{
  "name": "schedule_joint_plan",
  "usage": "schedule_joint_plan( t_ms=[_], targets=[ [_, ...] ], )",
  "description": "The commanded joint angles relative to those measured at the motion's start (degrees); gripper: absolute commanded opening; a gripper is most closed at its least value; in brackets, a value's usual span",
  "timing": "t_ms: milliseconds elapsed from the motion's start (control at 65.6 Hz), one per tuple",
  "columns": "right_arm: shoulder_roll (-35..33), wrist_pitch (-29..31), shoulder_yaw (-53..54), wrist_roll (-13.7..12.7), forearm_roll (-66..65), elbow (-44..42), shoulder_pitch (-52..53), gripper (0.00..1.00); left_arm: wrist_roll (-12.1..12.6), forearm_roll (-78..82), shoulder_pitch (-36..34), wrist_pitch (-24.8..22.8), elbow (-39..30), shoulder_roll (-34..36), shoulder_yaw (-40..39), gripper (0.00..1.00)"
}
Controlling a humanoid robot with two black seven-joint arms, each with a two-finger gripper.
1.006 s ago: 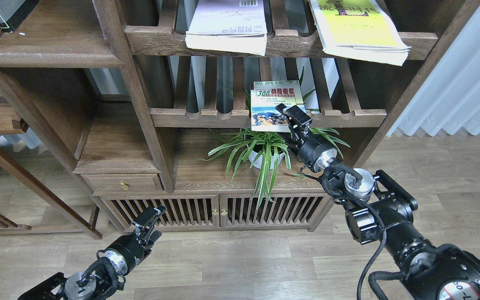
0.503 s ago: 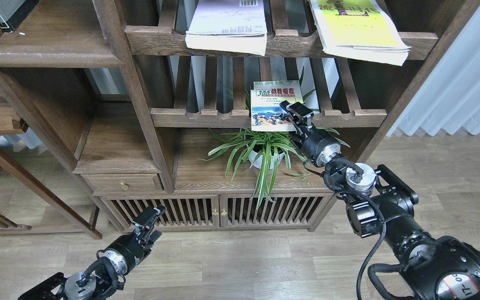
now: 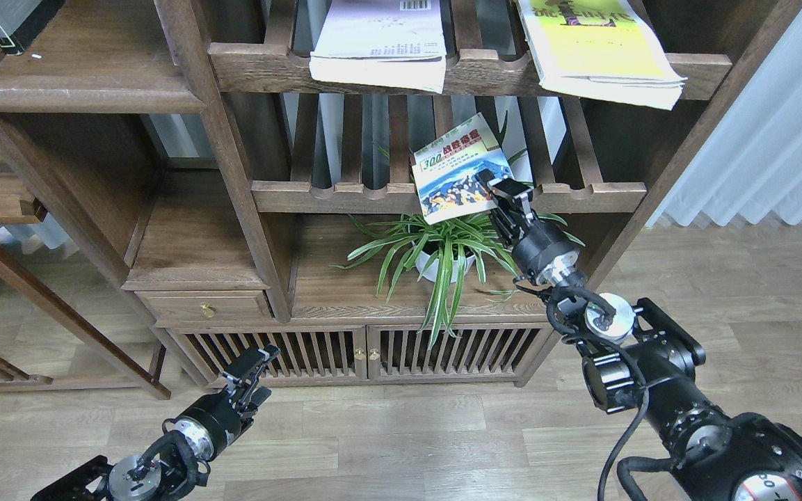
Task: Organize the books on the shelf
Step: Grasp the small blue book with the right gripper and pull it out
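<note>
My right gripper (image 3: 501, 191) is shut on the lower right corner of the "300" book (image 3: 456, 170), with its red title and blue mountain photo. The book is tilted in front of the middle slatted shelf, above the plant. The white book with the barcode (image 3: 380, 42) and the yellow-green book (image 3: 599, 52) lie flat on the upper slatted shelf. The solid plank shelf (image 3: 94, 76) with a rounded front edge is at the upper left. My left gripper (image 3: 253, 376) hangs low near the floor, open and empty.
A spider plant in a white pot (image 3: 442, 257) stands on the cabinet top under the held book. A dark object (image 3: 11, 21) lies at the plank shelf's far left. A wooden upright (image 3: 227, 153) separates the left bays from the slatted shelves. A white curtain (image 3: 776, 125) hangs at right.
The "300" book has tipped counter-clockwise and risen slightly off the slatted shelf's rail in my right gripper. The right wrist has shifted right. The left arm has not moved.
</note>
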Motion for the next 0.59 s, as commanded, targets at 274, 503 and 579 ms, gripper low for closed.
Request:
schedule_joint_plan(
  t_ms=[274, 503, 579],
  targets=[
    [-5.1, 0.0, -0.1, -5.9, 4.4, 11.5, -9.7, 0.03, 0.1, -0.1, 0.1, 0.0, -0.3, 0.0, 0.1, 1.0],
    [-7.0, 0.0, -0.5, -9.1, 4.8, 17.8, -16.0, 0.02, 0.2, 0.0, -1.4, 0.0, -6.5, 0.0, 0.4, 1.0],
    [-7.0, 0.0, -0.6, -9.6, 4.8, 20.0, -17.4, 0.02, 0.3, 0.1, -1.8, 0.0, -8.9, 0.0, 0.5, 1.0]
  ],
)
